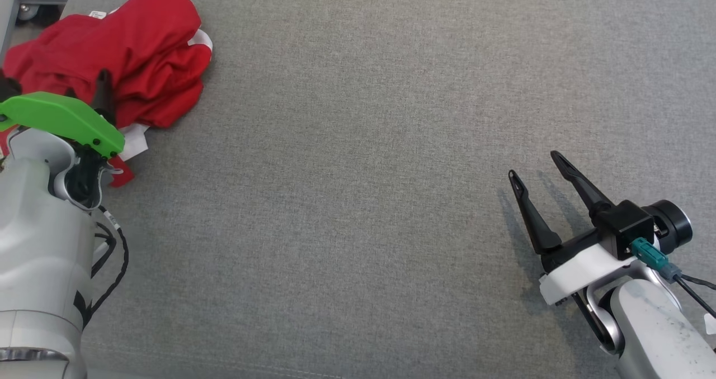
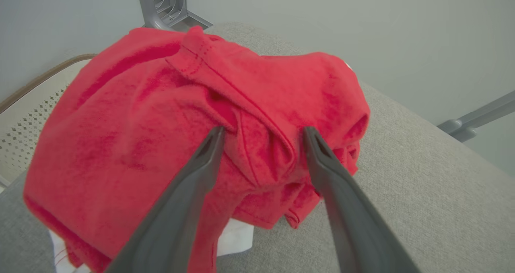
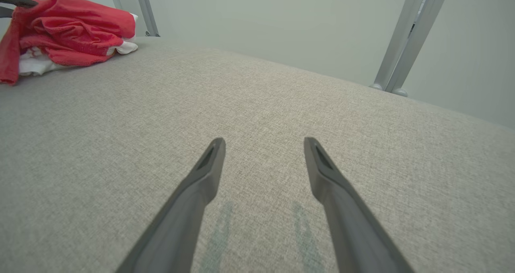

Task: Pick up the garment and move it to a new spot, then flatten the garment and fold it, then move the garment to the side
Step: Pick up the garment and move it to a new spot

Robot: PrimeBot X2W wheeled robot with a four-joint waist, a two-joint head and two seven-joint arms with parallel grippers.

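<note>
A crumpled red garment with white parts underneath lies at the far left of the grey fabric surface. My left gripper, under its green cover, stands open at the garment's near side. In the left wrist view its fingertips straddle a raised red fold, with the jaws wide apart around it and not closed. My right gripper hovers open and holds nothing over bare fabric at the lower right, far from the garment. The right wrist view has the garment at its top left and my right gripper open above the surface.
Grey metal frame legs stand beyond the far edge of the surface, against a pale wall. A caster wheel sits off the top left corner. A perforated beige panel lies left of the garment. Open fabric stretches between the two arms.
</note>
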